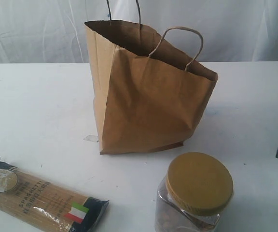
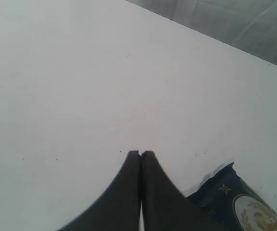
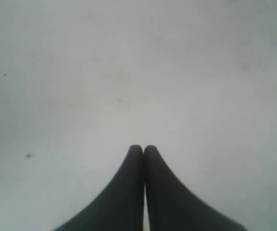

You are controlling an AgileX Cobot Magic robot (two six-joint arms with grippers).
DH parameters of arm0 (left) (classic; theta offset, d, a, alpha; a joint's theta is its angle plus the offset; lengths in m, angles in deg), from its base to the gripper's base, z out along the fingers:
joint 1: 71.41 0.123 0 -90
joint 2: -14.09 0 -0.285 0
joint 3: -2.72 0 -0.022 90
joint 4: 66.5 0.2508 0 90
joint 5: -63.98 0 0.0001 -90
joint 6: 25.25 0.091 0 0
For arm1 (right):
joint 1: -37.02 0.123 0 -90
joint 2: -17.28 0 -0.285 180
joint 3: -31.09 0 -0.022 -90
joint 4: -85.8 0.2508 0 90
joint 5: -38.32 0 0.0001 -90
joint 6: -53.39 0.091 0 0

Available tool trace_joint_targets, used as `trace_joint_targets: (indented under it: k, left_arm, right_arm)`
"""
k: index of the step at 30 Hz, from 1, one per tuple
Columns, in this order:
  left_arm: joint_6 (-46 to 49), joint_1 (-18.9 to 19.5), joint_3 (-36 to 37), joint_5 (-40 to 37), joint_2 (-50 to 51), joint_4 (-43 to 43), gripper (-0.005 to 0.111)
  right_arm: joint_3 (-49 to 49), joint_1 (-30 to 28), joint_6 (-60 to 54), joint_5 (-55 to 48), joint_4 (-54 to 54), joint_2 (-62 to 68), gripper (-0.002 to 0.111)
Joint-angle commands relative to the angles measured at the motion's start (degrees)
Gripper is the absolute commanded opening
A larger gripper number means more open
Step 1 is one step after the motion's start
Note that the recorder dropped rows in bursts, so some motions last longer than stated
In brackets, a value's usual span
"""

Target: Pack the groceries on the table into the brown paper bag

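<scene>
Both the left gripper and right gripper hover closed and empty above the table, so the spaghetti pack and jar lie unpacked near the bag, standing open for them.

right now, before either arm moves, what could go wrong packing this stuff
The brown paper bag stands creased and leaning, so a dropped item could tip it. The spaghetti pack lies flat and long; it may snag the bag's rim. The left gripper and right gripper are shut, and must open before any grasp.
</scene>
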Motion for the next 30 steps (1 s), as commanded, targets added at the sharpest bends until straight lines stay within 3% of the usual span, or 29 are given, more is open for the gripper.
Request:
trace_joint_targets:
  k: [1, 3, 5, 6, 8, 10, 12, 14, 15, 16, 17, 18, 19, 21, 23, 30]
  left_arm:
    - [0.0, 0.0, 0.1, 0.0, -0.3, 0.4, 0.0]
    - [0.0, 0.0, 0.1, 0.0, -0.3, 0.4, 0.0]
    - [0.0, 0.0, 0.1, 0.0, -0.3, 0.4, 0.0]
    - [0.0, 0.0, 0.1, 0.0, -0.3, 0.4, 0.0]
    - [0.0, 0.0, 0.1, 0.0, -0.3, 0.4, 0.0]
    - [0.0, 0.0, 0.1, 0.0, -0.3, 0.4, 0.0]
    - [0.0, 0.0, 0.1, 0.0, -0.3, 0.4, 0.0]
    - [0.0, 0.0, 0.1, 0.0, -0.3, 0.4, 0.0]
    - [0.0, 0.0, 0.1, 0.0, -0.3, 0.4, 0.0]
    - [0.0, 0.0, 0.1, 0.0, -0.3, 0.4, 0.0]
    - [0.0, 0.0, 0.1, 0.0, -0.3, 0.4, 0.0]
    - [0.0, 0.0, 0.1, 0.0, -0.3, 0.4, 0.0]
    - [0.0, 0.0, 0.1, 0.0, -0.3, 0.4, 0.0]
    - [0.0, 0.0, 0.1, 0.0, -0.3, 0.4, 0.0]
    - [0.0, 0.0, 0.1, 0.0, -0.3, 0.4, 0.0]
    - [0.0, 0.0, 0.1, 0.0, -0.3, 0.4, 0.0]
  right_arm:
    - [3.5, -0.1, -1.6, 14.7, -4.9, -2.5, 0.0]
    - [5.4, -0.1, 1.0, 19.0, -8.5, -6.2, 0.0]
    - [7.1, -0.1, 2.5, 15.4, -8.5, -11.9, 0.0]
    - [7.6, -0.1, 2.2, 9.9, -8.5, -14.4, 0.0]
    - [8.1, -0.1, 1.8, -13.9, -8.5, -16.6, 0.0]
    - [7.8, -0.2, -0.5, -30.7, -8.5, -15.1, 0.0]
    - [7.7, -0.2, -3.0, -37.9, -8.5, -13.1, 0.0]
    - [7.7, -0.2, -5.2, -33.0, -1.9, -12.6, 0.0]
    - [7.7, -0.2, -23.2, -18.7, 15.1, -12.6, 0.0]
    - [7.7, -0.2, -38.6, -14.2, 26.2, -12.6, 0.0]
    - [8.0, 0.8, -70.8, -11.4, 61.4, -12.6, 0.0]
    - [8.6, 1.3, -83.1, -13.1, 74.3, -12.9, 0.0]
    - [10.1, 2.2, -109.9, -21.9, 99.4, -14.0, 0.0]
    - [10.5, 3.2, -129.6, -38.1, 120.2, -16.5, 0.0]
    - [9.0, 5.3, -140.2, -44.3, 126.5, -20.2, 0.0]
    - [0.1, 17.9, -152.9, -38.4, 129.2, -30.2, 0.0]
